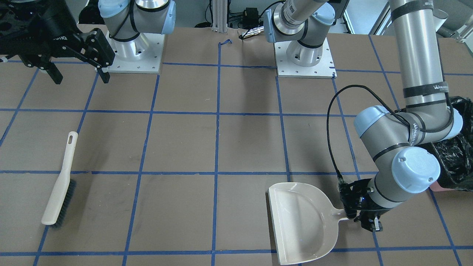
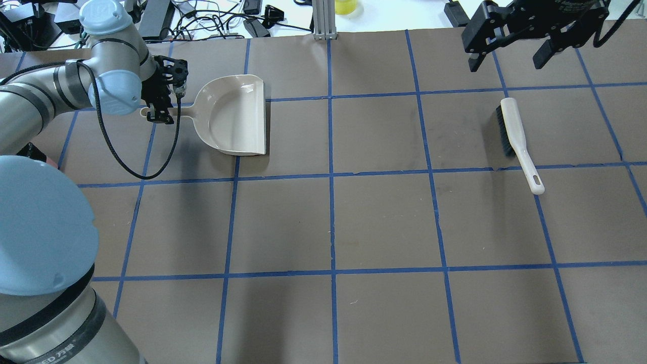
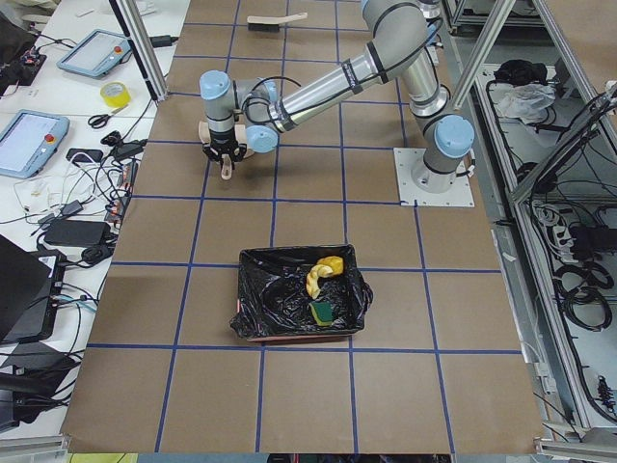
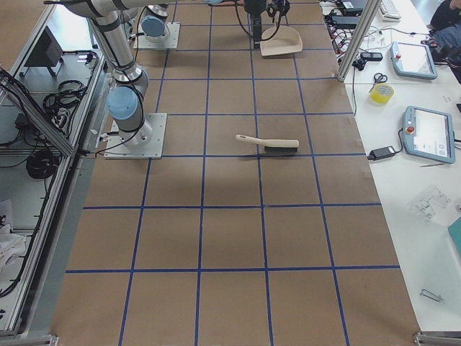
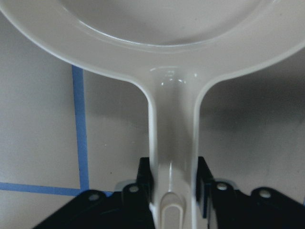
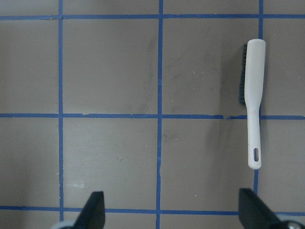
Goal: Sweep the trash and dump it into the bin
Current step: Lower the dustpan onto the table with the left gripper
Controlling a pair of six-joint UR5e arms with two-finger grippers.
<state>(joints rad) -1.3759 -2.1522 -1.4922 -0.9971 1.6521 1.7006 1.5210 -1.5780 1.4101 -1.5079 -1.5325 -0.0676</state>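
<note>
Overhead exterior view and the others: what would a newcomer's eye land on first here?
The left hand is shut on the handle of the empty beige dustpan, at the far left of the table. The brush lies alone on the right, near the open right hand. In the exterior left view, the trash sits inside the black-lined bin.

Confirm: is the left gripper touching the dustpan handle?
Touching. The left wrist view shows the left gripper with its fingers pressed against both sides of the dustpan handle, no gap.
</note>
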